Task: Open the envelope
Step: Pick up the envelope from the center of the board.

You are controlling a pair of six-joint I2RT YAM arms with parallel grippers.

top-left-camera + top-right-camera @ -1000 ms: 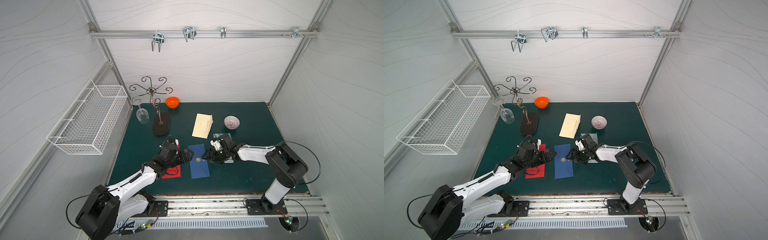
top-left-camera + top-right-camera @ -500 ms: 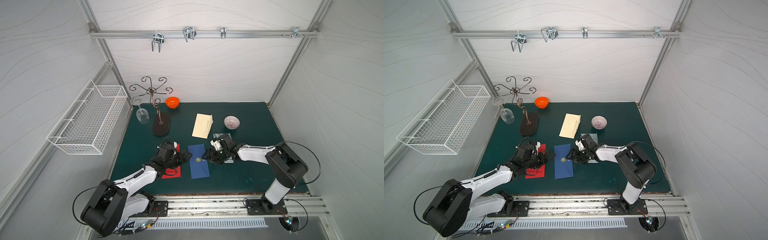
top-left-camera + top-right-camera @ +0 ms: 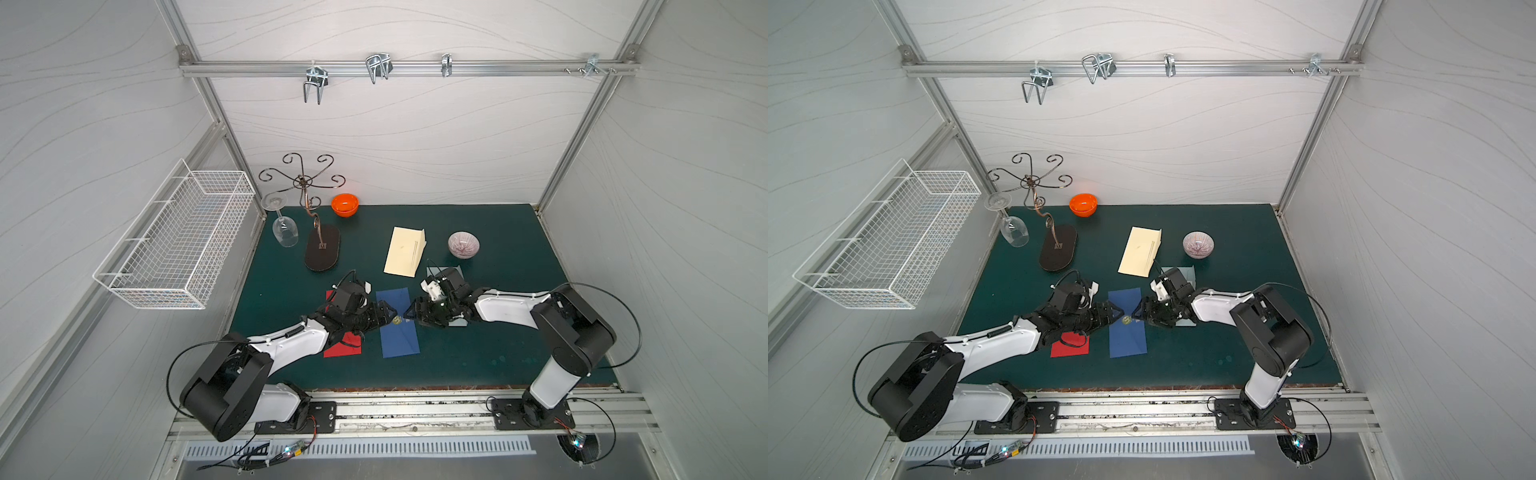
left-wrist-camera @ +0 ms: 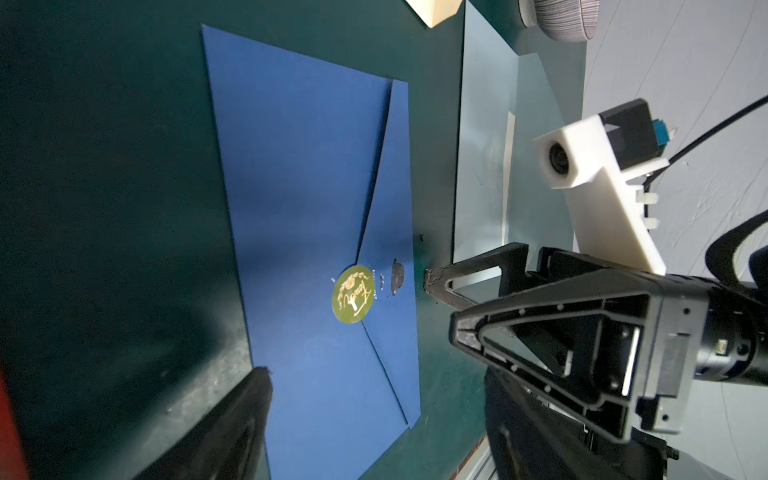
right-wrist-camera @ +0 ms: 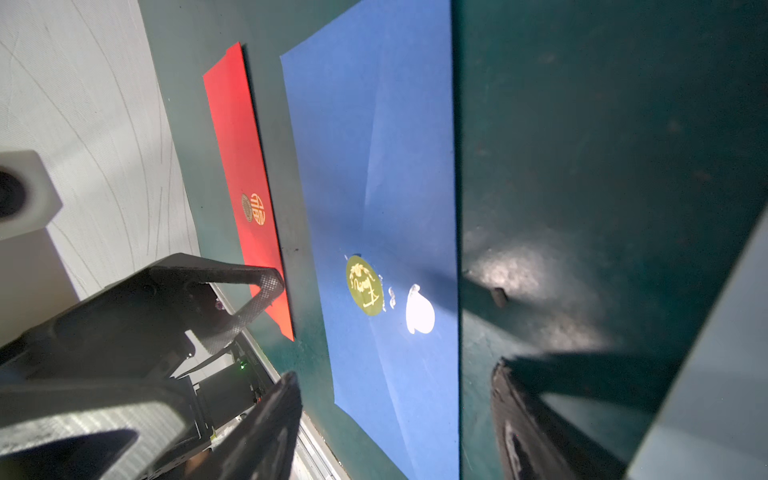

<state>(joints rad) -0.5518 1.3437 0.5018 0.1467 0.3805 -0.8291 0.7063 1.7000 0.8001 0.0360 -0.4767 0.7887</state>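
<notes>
**A:** How far along is the opening?

**B:** Barely begun, I'd say. The blue envelope (image 3: 399, 336) lies flat on the green mat (image 3: 478, 353) between the two arms, its pointed flap down and the gold seal (image 4: 353, 295) stuck over the tip.

**A:** And the grippers?

**B:** The left gripper (image 3: 390, 312) and the right gripper (image 3: 410, 316) face each other low over the seal, one from each side. Both have their jaws parted with nothing between them, and neither grips the paper.

**A:** So what's left?

**B:** Everything that matters: working a fingertip under the flap or the seal, peeling it free, then folding the flap back. One arm will probably have to pin the envelope, since thin paper slides.

**A:** Any other envelopes?

**B:** A red envelope (image 3: 343, 349) lies just beside the blue one, partly under the left arm. A pale blue one (image 3: 454, 272) sits partly under the right arm, and a cream one (image 3: 405, 251) lies further back.

**A:** Containers?

**B:** The orange bowl (image 3: 345, 205) and the patterned bowl (image 3: 463, 244) at the back show nothing inside. Nothing shows in the wire basket (image 3: 178, 245) on the side wall either. A wine glass (image 3: 284, 235) hangs upside down from the scrolled stand (image 3: 322, 249) — so it holds nothing
</notes>
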